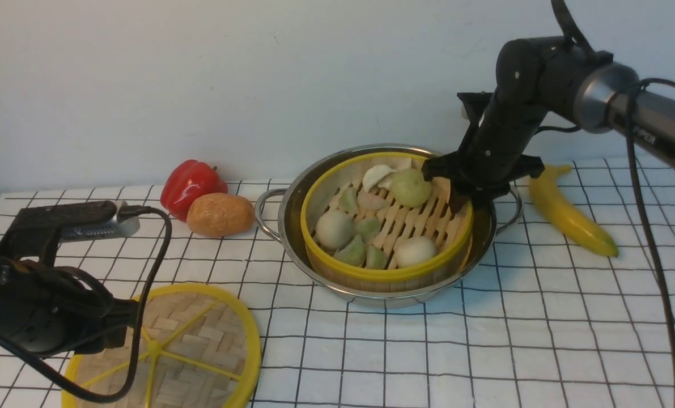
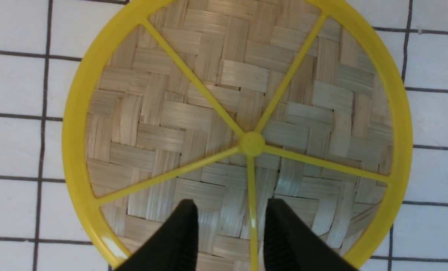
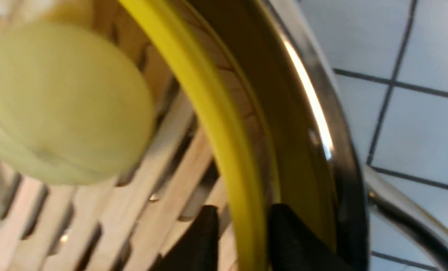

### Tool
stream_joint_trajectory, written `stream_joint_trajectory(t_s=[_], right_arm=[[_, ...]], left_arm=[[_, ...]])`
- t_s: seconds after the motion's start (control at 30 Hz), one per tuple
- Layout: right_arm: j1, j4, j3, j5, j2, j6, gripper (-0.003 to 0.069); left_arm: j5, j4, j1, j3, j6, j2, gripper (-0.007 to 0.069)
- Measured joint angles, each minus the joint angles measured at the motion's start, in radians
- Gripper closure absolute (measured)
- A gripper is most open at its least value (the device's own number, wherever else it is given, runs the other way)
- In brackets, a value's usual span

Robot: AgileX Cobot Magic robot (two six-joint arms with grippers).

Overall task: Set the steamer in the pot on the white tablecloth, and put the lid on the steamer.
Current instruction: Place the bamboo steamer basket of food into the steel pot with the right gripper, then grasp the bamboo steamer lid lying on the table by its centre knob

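The steamer [image 1: 388, 273] rim is straddled by the right gripper [image 3: 242, 216]; through the blur, whether it is pinched cannot be told, perhaps slack. The left gripper [image 2: 231, 205] is held parted, empty, over the cut-off lid [image 2: 208, 113].

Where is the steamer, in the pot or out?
In. The steamer sits inside the pot, steel wall ringing its yellow rim on all visible sides.

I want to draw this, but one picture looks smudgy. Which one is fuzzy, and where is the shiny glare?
Right wrist view: this is the fuzzy one. The pale green ball and the steamer rim are smeared, and a bright glare streak runs along the pot. Left wrist view: sharp, with the lid weave crisp. Front view: mostly clear, with only soft shadows.
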State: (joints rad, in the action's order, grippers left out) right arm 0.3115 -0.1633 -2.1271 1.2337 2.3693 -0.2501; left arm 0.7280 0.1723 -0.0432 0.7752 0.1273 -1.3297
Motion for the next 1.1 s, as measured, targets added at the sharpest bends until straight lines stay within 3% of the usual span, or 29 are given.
stream_joint_trajectory(t_s=[0.2, 0.33, 0.67, 1.1], right_arm=[[0.0, -0.007, -0.001, -0.001, -0.026, 0.005, 0.0244], [0.0, 0.012, -0.001, -0.002, -0.074, 0.032, 0.0204], [0.0, 0.13, -0.001, -0.001, -0.37, 0.074, 0.0188], [0.0, -0.017, -0.001, -0.005, -0.917, 0.168, 0.0188]], left_arm=[[-0.039, 0.012, 0.0, 0.0, 0.002, 0.0, 0.0382], [-0.077, 0.039, 0.0, 0.0, 0.039, 0.0, 0.0382], [-0.131, 0.142, 0.0, 0.005, 0.126, -0.085, 0.0382], [-0.159, 0.157, 0.0, 0.018, 0.128, -0.258, 0.0382]])
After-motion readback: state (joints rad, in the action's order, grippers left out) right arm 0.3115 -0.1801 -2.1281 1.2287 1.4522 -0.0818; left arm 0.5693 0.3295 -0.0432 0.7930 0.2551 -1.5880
